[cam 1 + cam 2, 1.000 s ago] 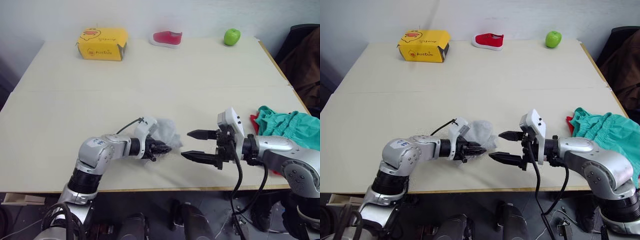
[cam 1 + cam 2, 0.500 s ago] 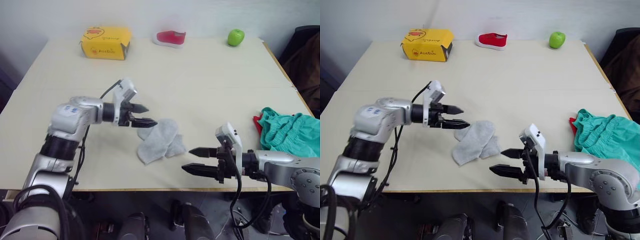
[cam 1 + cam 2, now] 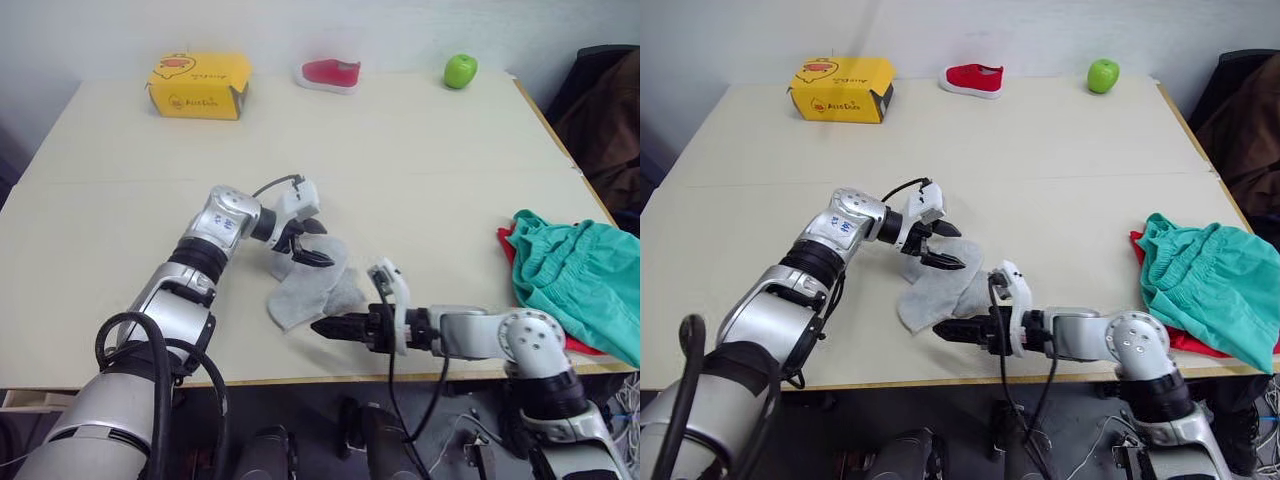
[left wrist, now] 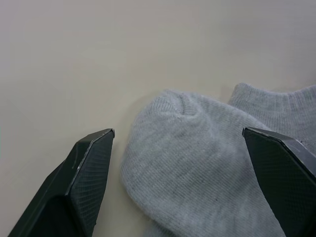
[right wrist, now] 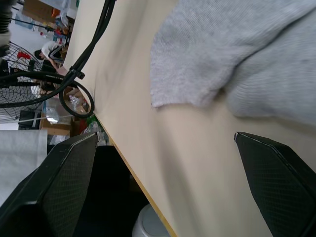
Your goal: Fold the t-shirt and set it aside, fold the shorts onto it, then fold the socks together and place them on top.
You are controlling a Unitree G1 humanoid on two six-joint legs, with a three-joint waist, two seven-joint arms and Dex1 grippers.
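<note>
Both grippers—spread wide—apparently just flank the socks [image 3: 940, 285].

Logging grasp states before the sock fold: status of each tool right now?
Left tool: open, fingers straddling the far end of the socks, holding nothing.
Right tool: open, near the socks' front edge, holding nothing.

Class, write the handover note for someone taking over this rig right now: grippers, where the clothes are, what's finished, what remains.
Left gripper: open, holding nothing, fingers spread over the far end of the pair of small light grey ankle socks.
Right gripper: open at the socks' near edge, holding nothing.
Socks lie overlapping on the table near the front edge.
Teal-green cloth shorts sit on the bright red t-shirt at the robot's right.
Done: shirt and shorts stacked.
Left: fold the socks together, place them on the shorts.
</note>
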